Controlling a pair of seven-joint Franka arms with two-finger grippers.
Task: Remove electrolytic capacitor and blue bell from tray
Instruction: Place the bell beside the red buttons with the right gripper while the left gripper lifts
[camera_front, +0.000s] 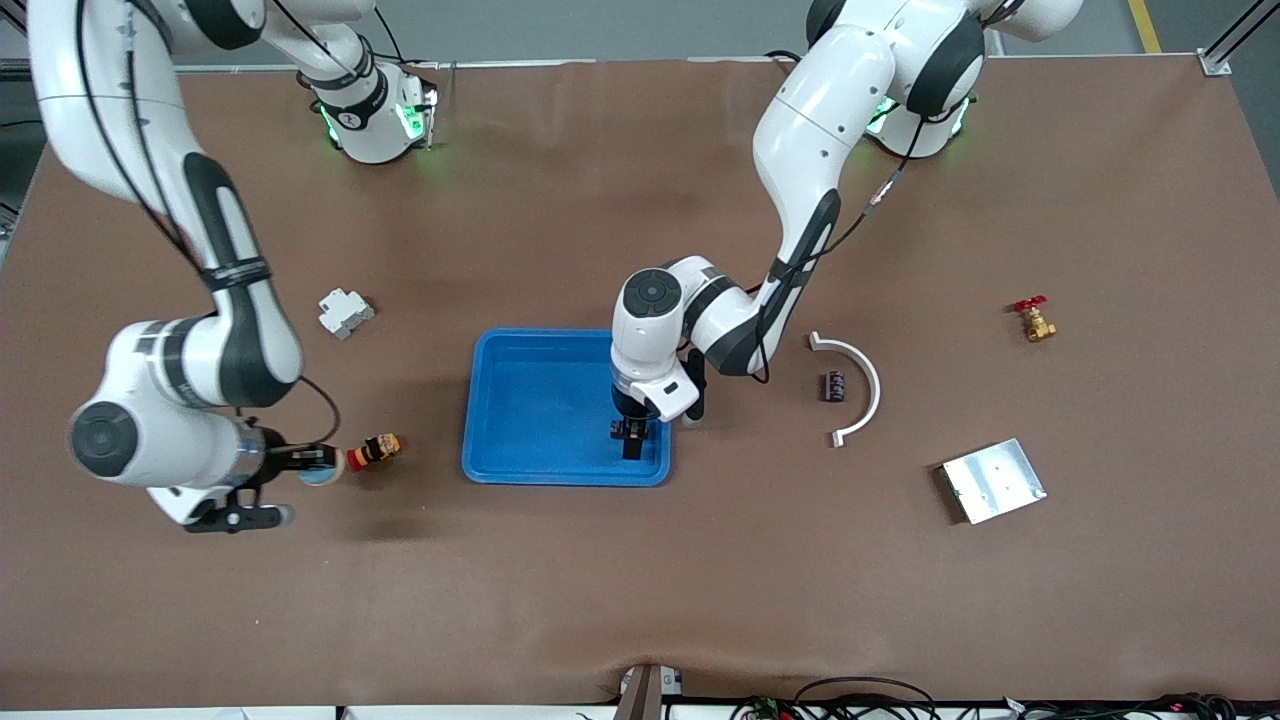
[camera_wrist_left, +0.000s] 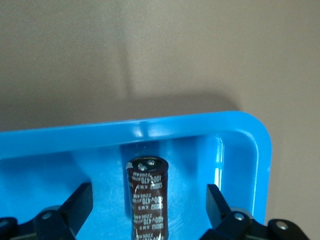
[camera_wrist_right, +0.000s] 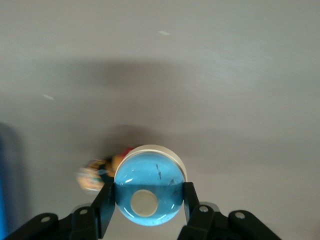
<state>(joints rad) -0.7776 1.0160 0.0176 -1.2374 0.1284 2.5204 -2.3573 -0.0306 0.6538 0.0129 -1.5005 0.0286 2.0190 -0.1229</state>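
Left wrist view: electrolytic capacitor (camera_wrist_left: 147, 197) sits between the spread left gripper (camera_wrist_left: 150, 220) jaws at the tray's (camera_front: 520, 400) 4 o'clock corner; right gripper (camera_front: 318, 462) pinches the blue bell (camera_wrist_right: 148, 192) off-tray, halfway done.

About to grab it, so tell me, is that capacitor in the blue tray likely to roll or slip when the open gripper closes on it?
The capacitor is a smooth cylinder lying on its side, so it may roll if nudged. Its glossy sleeve looks slippery. The left gripper is open astride it; the tray rim nearby could stop it.

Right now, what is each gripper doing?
Left gripper: open, astride the capacitor in the tray.
Right gripper: shut on the blue bell, off the tray.
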